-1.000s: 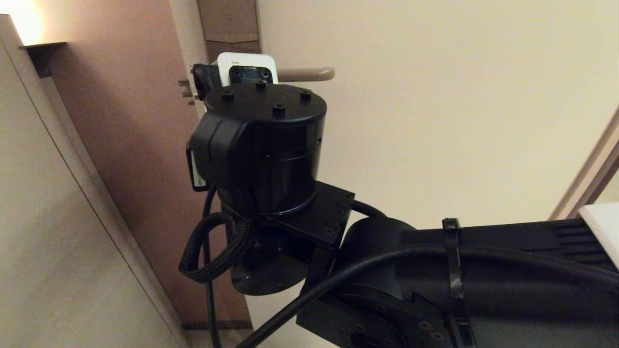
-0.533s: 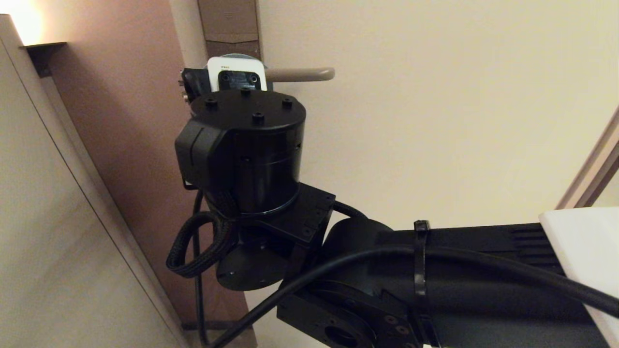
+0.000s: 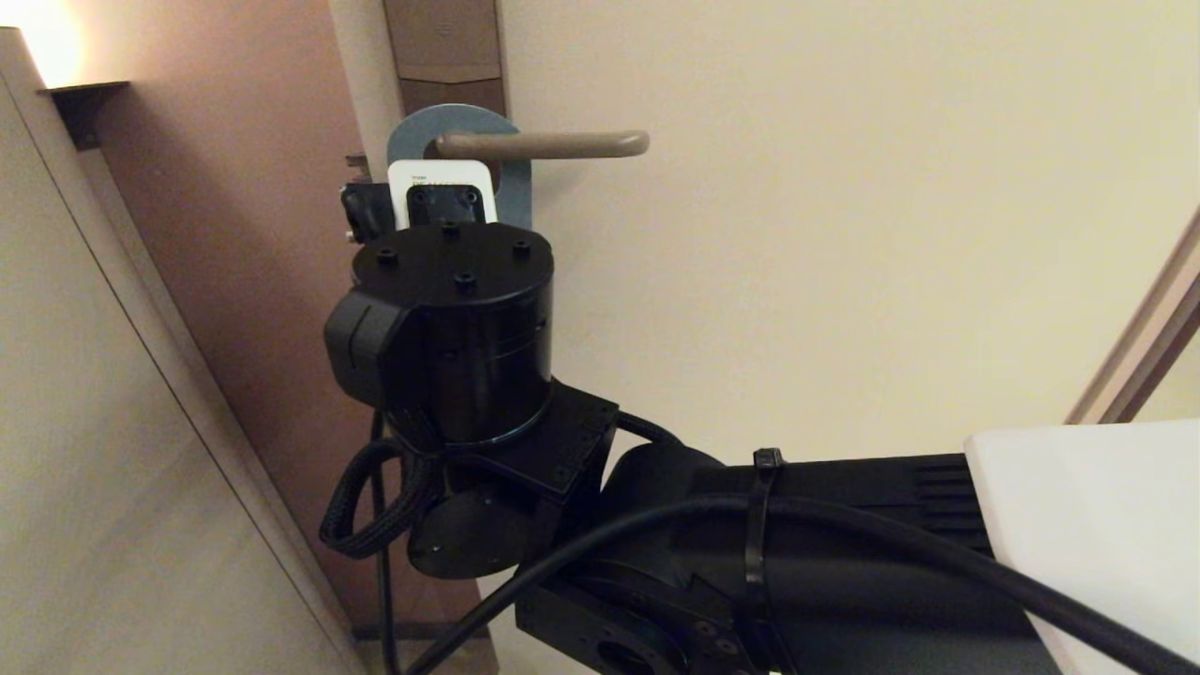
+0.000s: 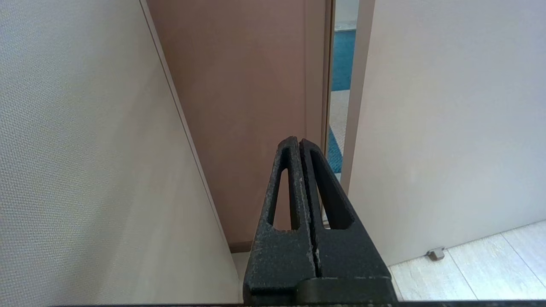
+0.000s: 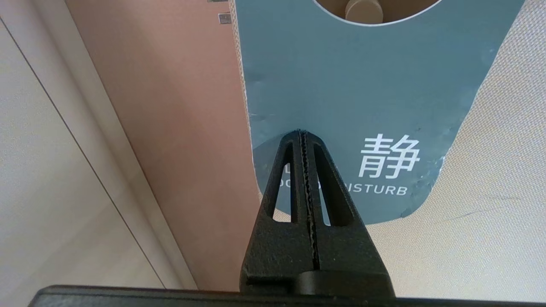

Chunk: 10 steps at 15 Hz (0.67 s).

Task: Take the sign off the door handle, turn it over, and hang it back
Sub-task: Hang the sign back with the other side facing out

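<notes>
The sign (image 3: 514,184) hangs on the door handle (image 3: 544,144), teal side out, its top arc looping over the bar. In the right wrist view the sign (image 5: 362,98) shows white "DISTURB" lettering, and the door handle's end (image 5: 362,9) shows through the oval hole. My right gripper (image 5: 303,134) is shut and empty, its tip just in front of the sign's lower left part. In the head view the right wrist hides the fingers. My left gripper (image 4: 298,143) is shut, empty, parked low facing the door gap.
The brown lock plate (image 3: 445,56) rises above the handle on the cream door (image 3: 797,234). A brown door frame (image 3: 253,234) and a beige wall (image 3: 94,422) stand to the left. Small latch bolts (image 3: 354,161) stick out at the door edge. A door stop (image 4: 435,254) sits on the floor.
My right arm has dropped lower and drifted slightly left, uncovering the sign's top arc and the inner part of the handle. Both grippers stayed shut.
</notes>
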{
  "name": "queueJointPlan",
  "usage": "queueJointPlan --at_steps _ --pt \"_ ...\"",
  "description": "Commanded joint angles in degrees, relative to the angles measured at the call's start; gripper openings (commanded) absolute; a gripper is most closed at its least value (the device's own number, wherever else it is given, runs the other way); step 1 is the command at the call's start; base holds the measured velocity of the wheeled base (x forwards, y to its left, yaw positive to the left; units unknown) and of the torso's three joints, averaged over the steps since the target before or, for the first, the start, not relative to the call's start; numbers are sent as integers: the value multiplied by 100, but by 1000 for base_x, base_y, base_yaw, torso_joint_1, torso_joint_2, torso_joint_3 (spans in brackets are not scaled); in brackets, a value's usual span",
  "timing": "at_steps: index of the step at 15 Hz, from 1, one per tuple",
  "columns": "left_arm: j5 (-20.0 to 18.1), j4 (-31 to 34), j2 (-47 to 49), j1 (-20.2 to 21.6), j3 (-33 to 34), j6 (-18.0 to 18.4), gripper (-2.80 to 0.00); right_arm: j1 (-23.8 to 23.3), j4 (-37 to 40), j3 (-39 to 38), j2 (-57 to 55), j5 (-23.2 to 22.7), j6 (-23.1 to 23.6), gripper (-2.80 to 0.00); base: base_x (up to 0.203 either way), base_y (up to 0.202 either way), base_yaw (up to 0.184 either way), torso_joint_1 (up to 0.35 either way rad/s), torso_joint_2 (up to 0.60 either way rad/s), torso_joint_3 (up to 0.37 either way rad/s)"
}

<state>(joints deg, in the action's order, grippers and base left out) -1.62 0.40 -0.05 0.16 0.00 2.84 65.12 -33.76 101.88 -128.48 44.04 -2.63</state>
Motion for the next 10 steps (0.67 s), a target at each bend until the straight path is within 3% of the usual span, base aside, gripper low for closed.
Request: queueJointPlan --at_steps 1,10 --pt "-5 2 5 2 0 6 -280 0 -24 -1 -10 26 0 -280 0 0 0 0 0 0" --pt "-5 -2 5 2 0 6 -280 0 -15 -402 457 40 166 -280 0 0 0 0 0 0"
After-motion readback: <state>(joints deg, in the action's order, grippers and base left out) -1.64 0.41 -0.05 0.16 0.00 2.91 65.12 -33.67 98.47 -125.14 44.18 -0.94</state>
